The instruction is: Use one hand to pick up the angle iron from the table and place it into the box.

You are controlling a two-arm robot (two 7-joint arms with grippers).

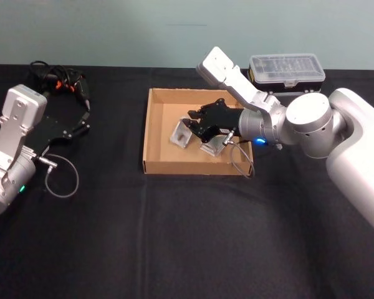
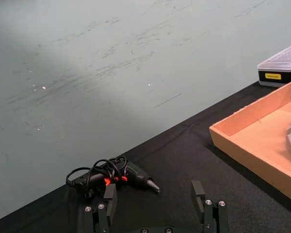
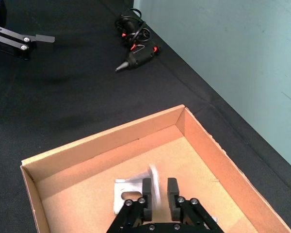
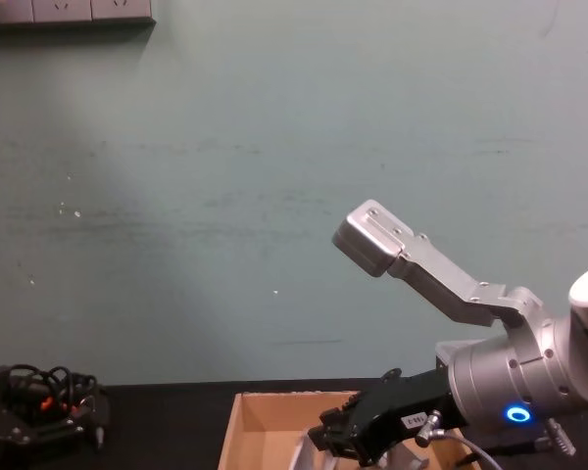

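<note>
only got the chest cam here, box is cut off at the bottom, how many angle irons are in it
Observer: The head view shows two angle irons in the box: one toward its left side, another nearer the front wall.
Operator: where's the working arm over that
Observer: The right claw hangs over the middle of the box, just above the left angle iron.
Operator: and the other arm
Observer: The left claw is parked over the table at the far left, open and empty, near a black glue gun.
</note>
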